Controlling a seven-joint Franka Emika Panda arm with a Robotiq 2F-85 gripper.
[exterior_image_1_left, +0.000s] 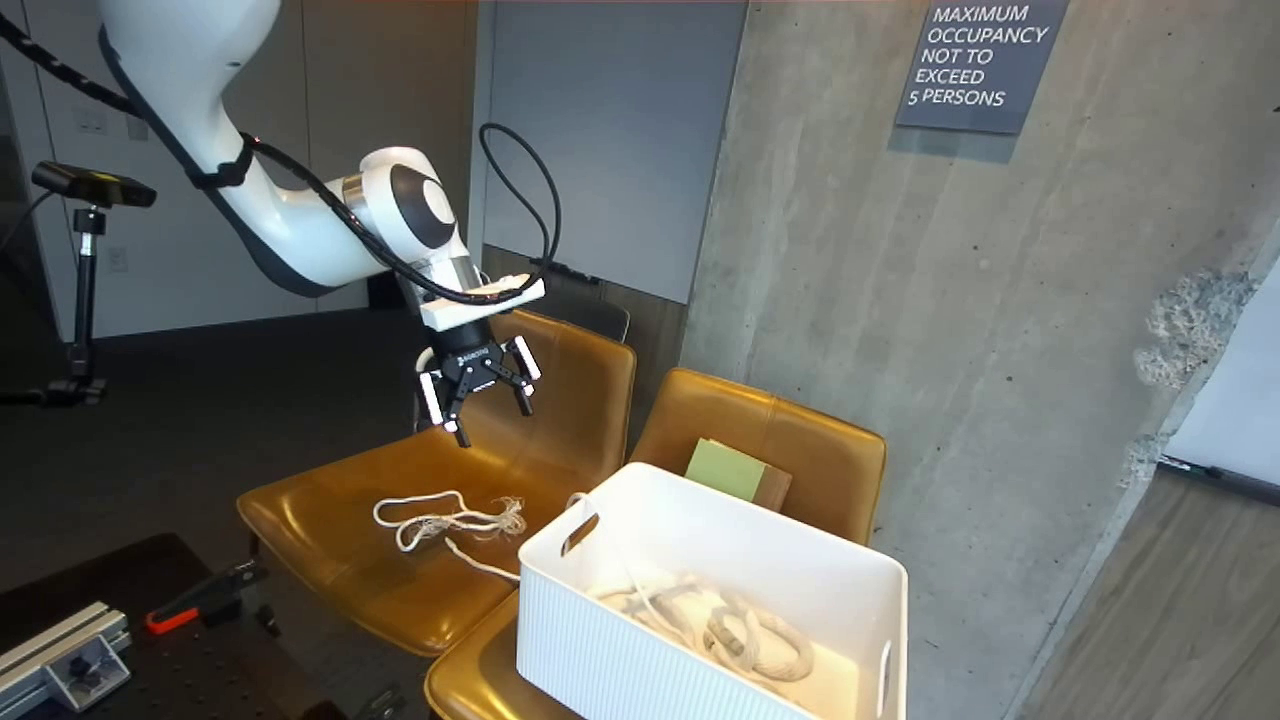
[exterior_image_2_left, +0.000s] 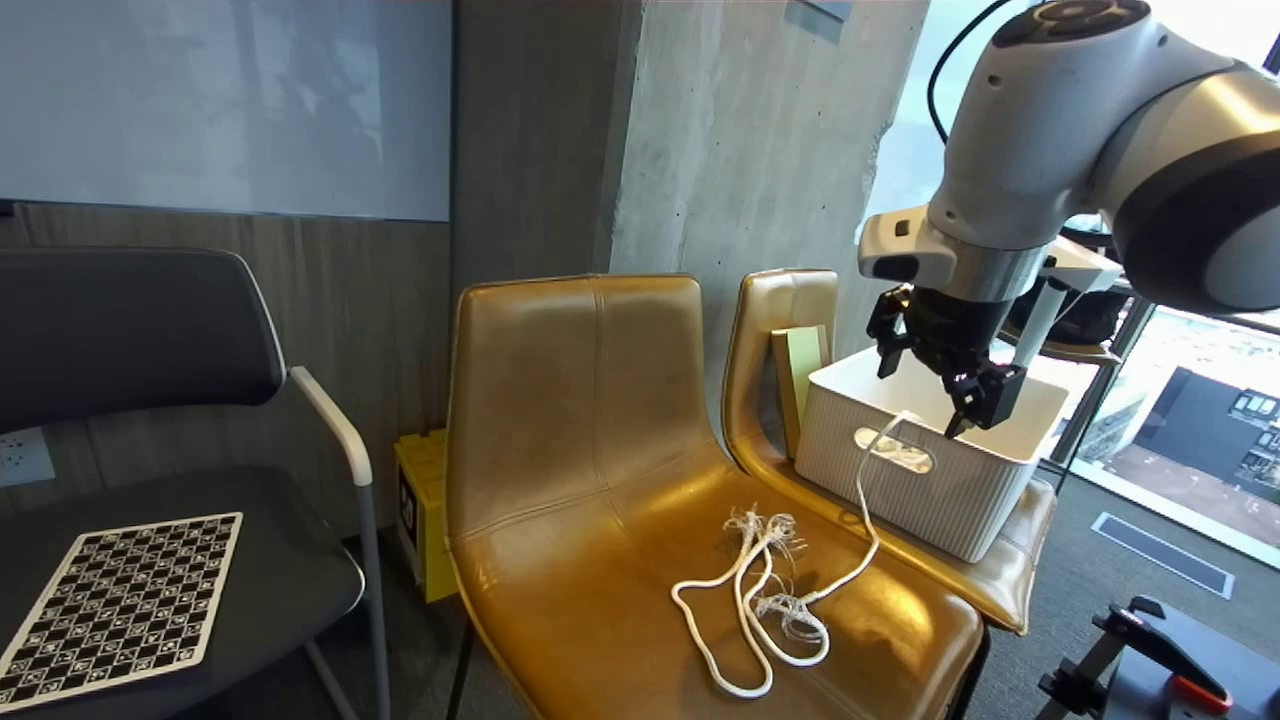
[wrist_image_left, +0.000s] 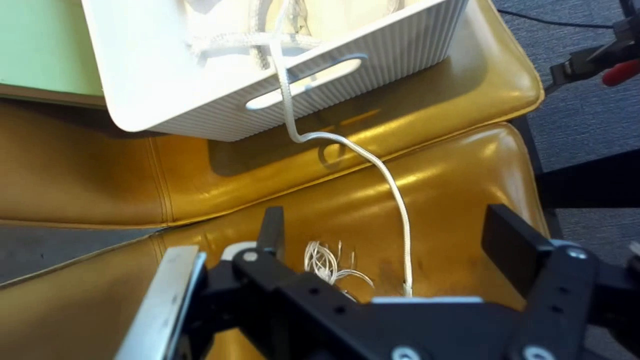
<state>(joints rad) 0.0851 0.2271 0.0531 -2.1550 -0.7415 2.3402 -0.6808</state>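
Observation:
My gripper is open, its black fingers wide apart with nothing between them. It hangs above a tan leather chair in an exterior view and touches nothing I can see. A white rope with frayed ends lies in loops on that seat. One strand runs up past the handle hole and over the rim of a white ribbed basket on the adjoining tan chair. In the wrist view the strand lies below and between the open fingers. Thicker coiled rope lies inside the basket. My gripper's body hides part of the loops there.
A green book leans on the chair back behind the basket. A dark table with a red-tipped clamp stands near the chairs. A dark armchair holds a patterned board; a yellow box stands beside it. A concrete wall rises behind.

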